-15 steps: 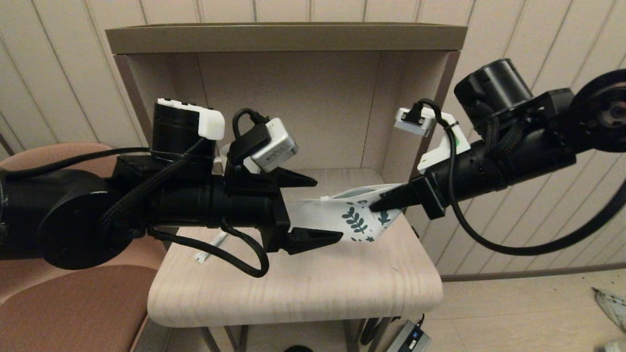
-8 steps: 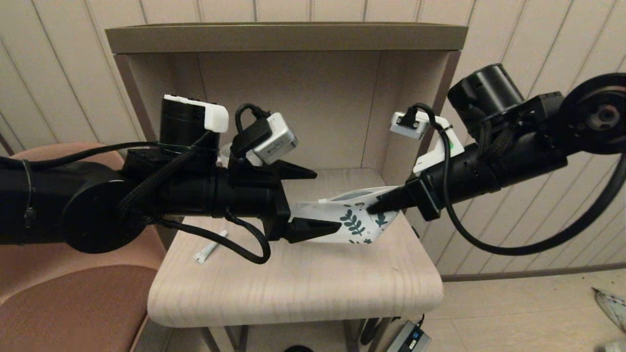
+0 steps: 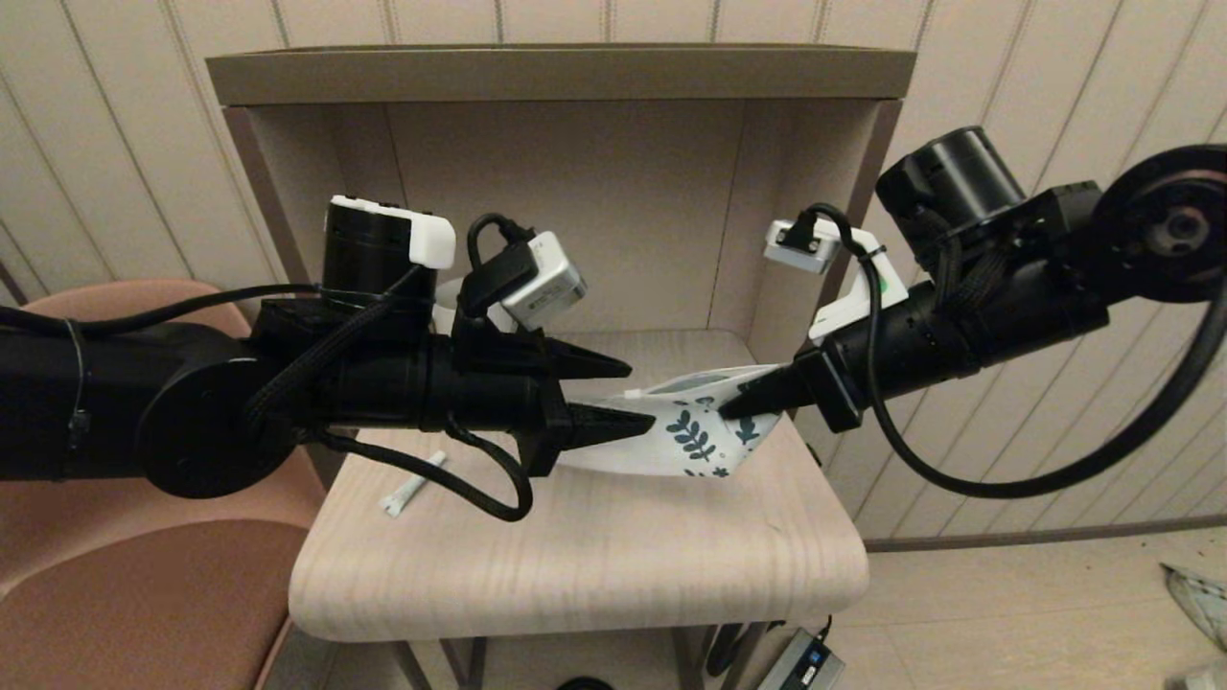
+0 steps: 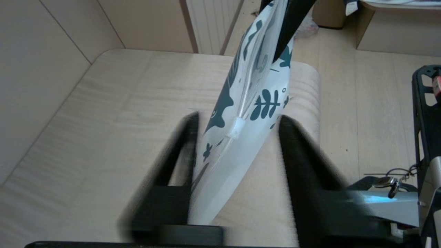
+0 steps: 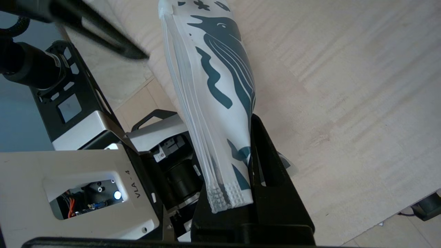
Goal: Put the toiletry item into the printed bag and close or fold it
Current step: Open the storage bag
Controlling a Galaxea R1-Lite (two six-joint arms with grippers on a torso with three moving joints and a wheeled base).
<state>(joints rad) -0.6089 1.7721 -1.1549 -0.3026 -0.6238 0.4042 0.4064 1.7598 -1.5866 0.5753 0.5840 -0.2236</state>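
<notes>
Printed bag (image 3: 685, 431) between both grippers, tube (image 3: 410, 486) outside.

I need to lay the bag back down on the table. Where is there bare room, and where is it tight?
The table's front half is bare, from the front edge up to the bag. The back is tight: the right gripper holds the bag's printed end, the left gripper straddles its other end. The white tube lies at the left edge.

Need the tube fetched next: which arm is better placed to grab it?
Left. The tube lies on the table near that arm, and the left tool is open; the right tool is shut on the printed bag.
</notes>
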